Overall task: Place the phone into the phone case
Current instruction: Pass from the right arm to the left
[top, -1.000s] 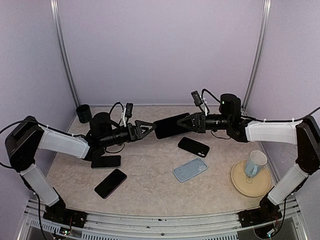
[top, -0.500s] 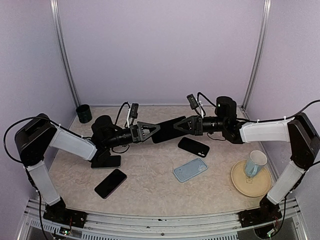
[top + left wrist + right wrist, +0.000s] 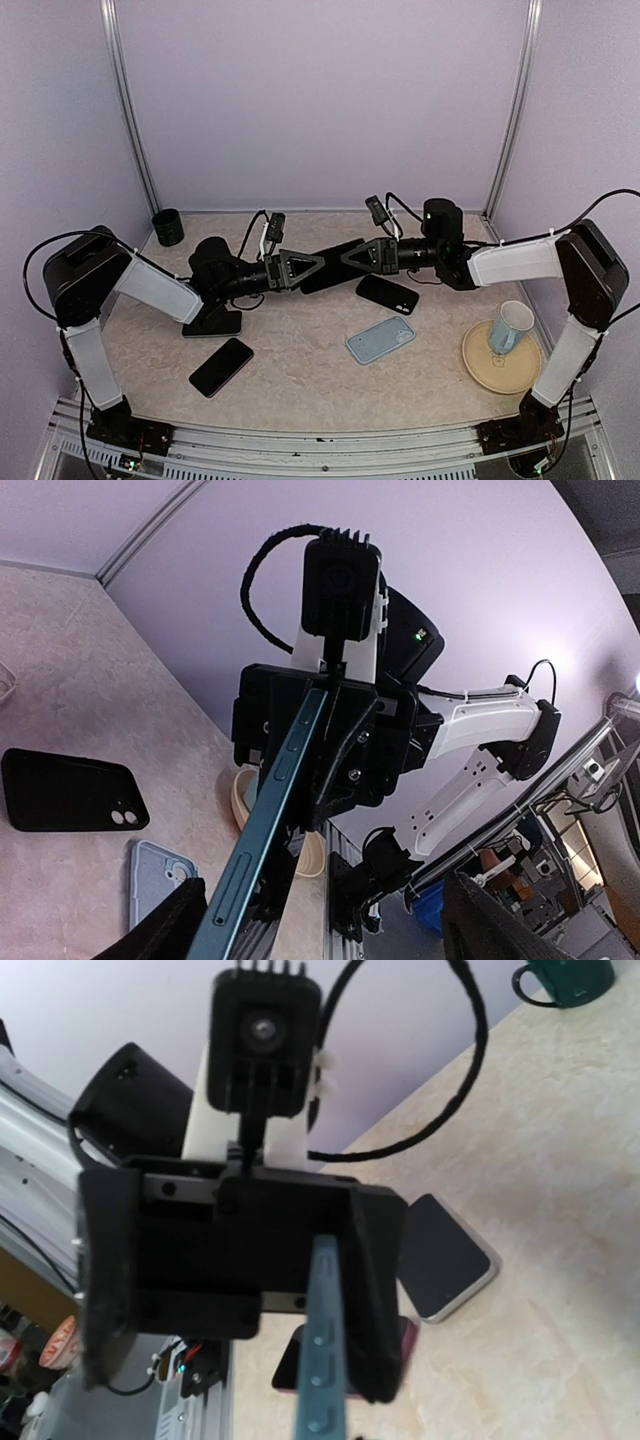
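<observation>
Right gripper (image 3: pixel 348 257) clamps the phone (image 3: pixel 283 780); left gripper (image 3: pixel 318 265) gapes around its end, contact unclear.

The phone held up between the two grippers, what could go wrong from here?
The phone hangs above the table, clamped at one end by the right gripper alone; the left gripper is open around the other end. Releasing early could drop it. In the left wrist view it sits close to one finger, far from the other, so closing may twist it.
</observation>
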Robot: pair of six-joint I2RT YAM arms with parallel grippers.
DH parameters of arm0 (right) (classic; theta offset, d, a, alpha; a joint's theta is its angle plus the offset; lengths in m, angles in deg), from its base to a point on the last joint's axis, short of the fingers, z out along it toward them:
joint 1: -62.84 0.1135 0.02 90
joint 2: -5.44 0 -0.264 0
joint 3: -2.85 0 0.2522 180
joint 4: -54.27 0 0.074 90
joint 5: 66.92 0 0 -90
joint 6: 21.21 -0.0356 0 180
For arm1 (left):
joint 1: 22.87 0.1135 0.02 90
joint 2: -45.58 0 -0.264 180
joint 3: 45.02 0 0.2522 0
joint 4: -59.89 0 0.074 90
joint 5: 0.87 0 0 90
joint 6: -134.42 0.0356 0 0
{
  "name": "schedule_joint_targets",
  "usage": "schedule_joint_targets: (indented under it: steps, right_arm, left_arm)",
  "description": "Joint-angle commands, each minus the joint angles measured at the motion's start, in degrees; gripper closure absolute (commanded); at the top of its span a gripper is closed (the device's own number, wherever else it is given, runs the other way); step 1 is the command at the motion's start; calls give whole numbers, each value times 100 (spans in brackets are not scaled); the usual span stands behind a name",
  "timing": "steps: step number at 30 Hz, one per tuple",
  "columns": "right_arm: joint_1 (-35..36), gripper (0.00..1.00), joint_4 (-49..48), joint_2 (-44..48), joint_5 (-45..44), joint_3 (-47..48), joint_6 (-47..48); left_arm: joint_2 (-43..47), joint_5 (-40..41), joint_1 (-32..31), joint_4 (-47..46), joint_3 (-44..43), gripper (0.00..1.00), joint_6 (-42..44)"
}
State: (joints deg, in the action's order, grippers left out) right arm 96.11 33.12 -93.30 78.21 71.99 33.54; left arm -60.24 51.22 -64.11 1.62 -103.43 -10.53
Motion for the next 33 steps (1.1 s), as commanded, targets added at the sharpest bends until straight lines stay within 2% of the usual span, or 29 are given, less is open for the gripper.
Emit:
schedule_joint_targets:
  steps: [1,13,25,29,33]
  right_arm:
    - [65,100,-435,-40,75,246,-72]
    - [65,100,-48,-176,-137,422,-157]
    - [30,100,209,-217,-108,458,-96]
    - [18,100,242,-200,-108,474,-81]
    - [6,78,434,-152,-151,529,4]
  left_arm:
    - [-39,-173,-25,-320,-161,26,5]
    - [-105,-158,-49,-448,-89,65,-8]
    - [-87,-146,-43,-581,57,98,-43]
    - [-97,-138,-43,-602,64,100,-66]
    - [-97,-106,-34,-550,72,100,-56]
